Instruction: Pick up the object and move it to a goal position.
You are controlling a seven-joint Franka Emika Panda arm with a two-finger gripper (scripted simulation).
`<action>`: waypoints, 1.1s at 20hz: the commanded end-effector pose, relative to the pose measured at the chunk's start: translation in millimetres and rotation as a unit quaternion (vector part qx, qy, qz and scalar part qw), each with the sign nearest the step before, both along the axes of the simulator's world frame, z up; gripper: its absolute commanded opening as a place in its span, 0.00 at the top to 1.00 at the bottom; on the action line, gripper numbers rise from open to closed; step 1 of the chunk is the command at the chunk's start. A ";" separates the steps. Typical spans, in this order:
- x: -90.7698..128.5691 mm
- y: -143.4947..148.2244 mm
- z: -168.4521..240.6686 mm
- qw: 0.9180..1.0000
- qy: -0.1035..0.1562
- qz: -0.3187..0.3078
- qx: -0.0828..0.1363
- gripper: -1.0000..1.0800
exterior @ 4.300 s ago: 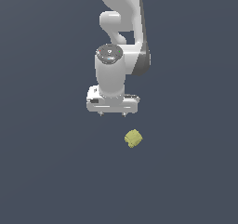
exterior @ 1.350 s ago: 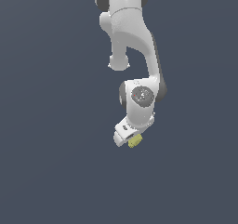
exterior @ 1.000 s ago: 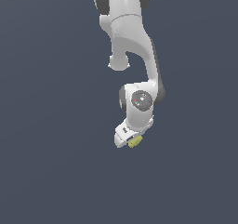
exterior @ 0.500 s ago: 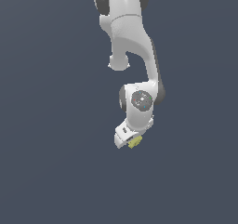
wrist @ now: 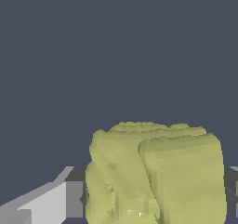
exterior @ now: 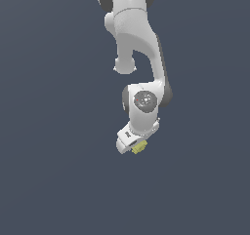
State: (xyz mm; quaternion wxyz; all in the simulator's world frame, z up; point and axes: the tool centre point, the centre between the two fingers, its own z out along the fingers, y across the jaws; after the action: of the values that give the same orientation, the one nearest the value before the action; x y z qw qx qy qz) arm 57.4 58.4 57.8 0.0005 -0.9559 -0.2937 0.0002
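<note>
Exterior view – claw half hides the object

The yellow-olive object is being gripped at the tip of the white hand, pointed downward.

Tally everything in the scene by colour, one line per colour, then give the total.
Pale yellow-olive: 1, the blocky lump, sitting at the claw.
White: 1, the robot arm with its claw.
Total: 2
</note>
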 end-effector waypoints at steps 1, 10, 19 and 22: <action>0.3 -11.0 13.7 1.000 -0.001 -0.001 0.000 1.00; 0.3 -73.5 92.8 1.000 -0.001 -0.001 0.000 1.00; 3.0 -131.8 166.7 1.000 0.000 -0.001 0.000 1.00; 4.1 -142.6 180.5 1.000 0.000 -0.001 0.000 1.00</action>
State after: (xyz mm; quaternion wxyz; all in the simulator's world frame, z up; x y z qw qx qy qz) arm 61.3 -79.1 231.4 0.0000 -0.9564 -0.2922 -0.0010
